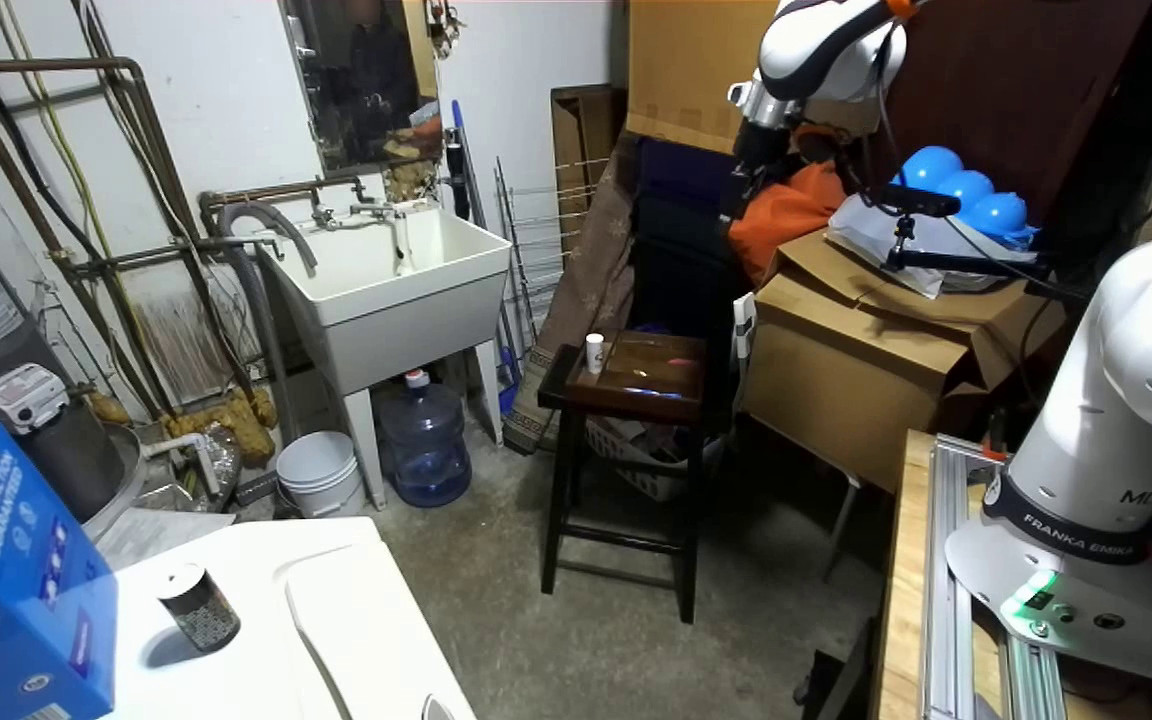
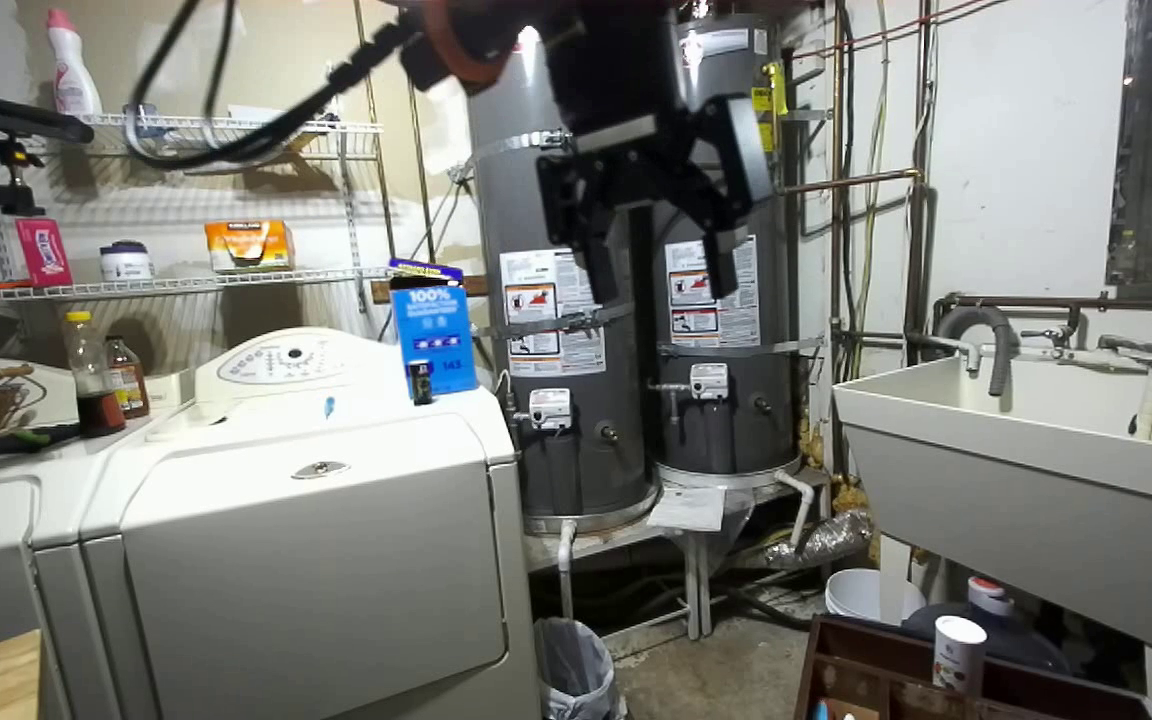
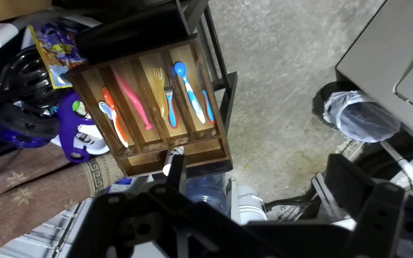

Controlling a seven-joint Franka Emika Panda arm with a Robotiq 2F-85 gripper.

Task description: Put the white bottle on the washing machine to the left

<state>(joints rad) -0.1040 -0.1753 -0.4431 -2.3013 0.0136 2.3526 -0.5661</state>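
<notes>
Status on the pincer (image 2: 663, 285)?

Jaws spread wide, gap between them empty, tips pointing down in an exterior view. Wrist view agrees: one jaw each side, floor (image 3: 271, 143) showing between. Holding nothing.

Where's the white bottle (image 3: 171, 160)?

Upright in the brown tray (image 3: 206, 147), in the crosswise compartment at its end. In the wrist view a jaw cuts across its edge, but both exterior views put the pincer higher and apart from it.

What else is in the tray?

Long slots hold a blue spoon (image 3: 191, 95), a pink utensil (image 3: 134, 100) and a yellow fork (image 3: 161, 96), among others.

Tray sits on what?

The worktop (image 1: 560, 378), a dark stool. White sink (image 1: 416, 315) near it, blue water jug (image 1: 423, 440) on the floor by the sink's legs.

And the washing machine (image 2: 316, 580), bottle on it?

No, well apart, floor between them. Blue box (image 1: 31, 570) on its top, dark cylinder (image 1: 204, 612) just beside the box; both exterior views show the pair.

Is the pincer touching that orange fabric (image 1: 786, 220)?

Can't tell. In an exterior view the two run together; depth is unclear from there.
</notes>
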